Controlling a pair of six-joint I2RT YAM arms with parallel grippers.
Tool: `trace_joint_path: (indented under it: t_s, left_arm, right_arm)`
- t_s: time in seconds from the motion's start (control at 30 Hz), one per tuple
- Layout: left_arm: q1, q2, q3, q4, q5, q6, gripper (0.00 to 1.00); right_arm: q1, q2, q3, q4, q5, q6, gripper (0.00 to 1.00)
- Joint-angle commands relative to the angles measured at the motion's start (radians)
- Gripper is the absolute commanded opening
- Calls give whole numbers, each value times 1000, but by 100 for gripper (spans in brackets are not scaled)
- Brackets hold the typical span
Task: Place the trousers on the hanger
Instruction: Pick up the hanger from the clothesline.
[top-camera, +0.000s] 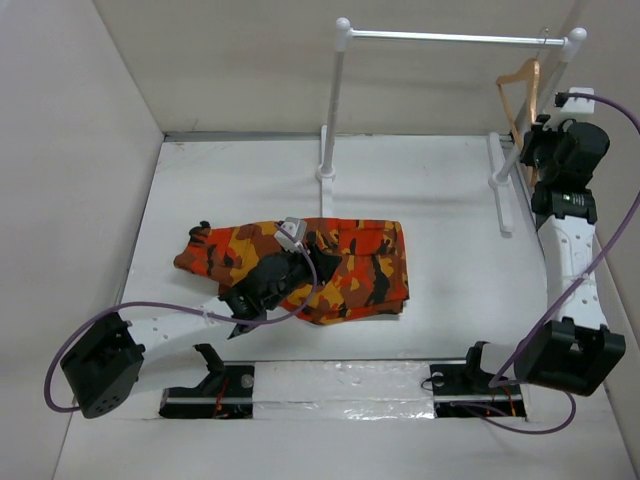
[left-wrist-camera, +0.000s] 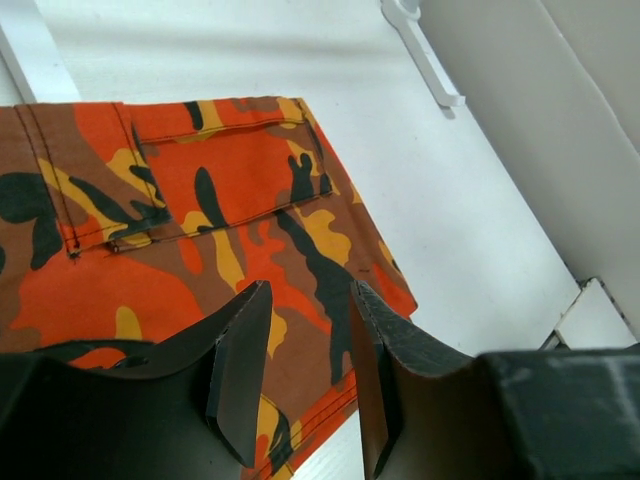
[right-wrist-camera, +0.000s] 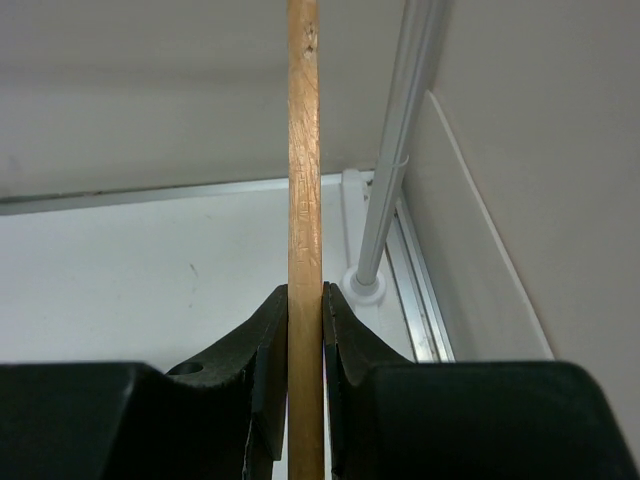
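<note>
The camouflage trousers (top-camera: 330, 268) lie folded on the white table, middle left. My left gripper (top-camera: 290, 262) hovers over them, open and empty; the left wrist view shows the fabric (left-wrist-camera: 200, 230) and its near hem between the spread fingers (left-wrist-camera: 240, 370). The tan wooden hanger (top-camera: 520, 90) hangs by its hook from the right end of the white rail (top-camera: 450, 38). My right gripper (top-camera: 535, 135) is shut on the hanger; the right wrist view shows the wooden bar (right-wrist-camera: 304, 200) clamped upright between both fingers (right-wrist-camera: 268, 350).
The rail stands on two white posts (top-camera: 332, 110) with flat feet (top-camera: 500, 195) at the back of the table. White walls enclose the left, back and right sides. Purple cables (top-camera: 170, 310) loop from both arms. The right post's base (right-wrist-camera: 366, 283) stands just beyond the hanger.
</note>
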Motion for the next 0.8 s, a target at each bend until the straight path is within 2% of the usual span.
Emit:
trace_joint_path:
  t_s: [0.0,0.13,0.37,0.77]
  left_arm:
    - [-8,-4,60,24,-19,3,34]
    - [-8,2,81,27,-16,6,35]
    - [-8,29,121,39,-6,12,39]
    - [-8,141,230,61,0,21,41]
  right_arm:
    - [10,-61,-41,152,-41,26,0]
    - [20,-92,-119,211,-44,37,0]
    - [20,-65,-110,252,-110,72,0]
    - [50,-134,-128,386,-71,84,0]
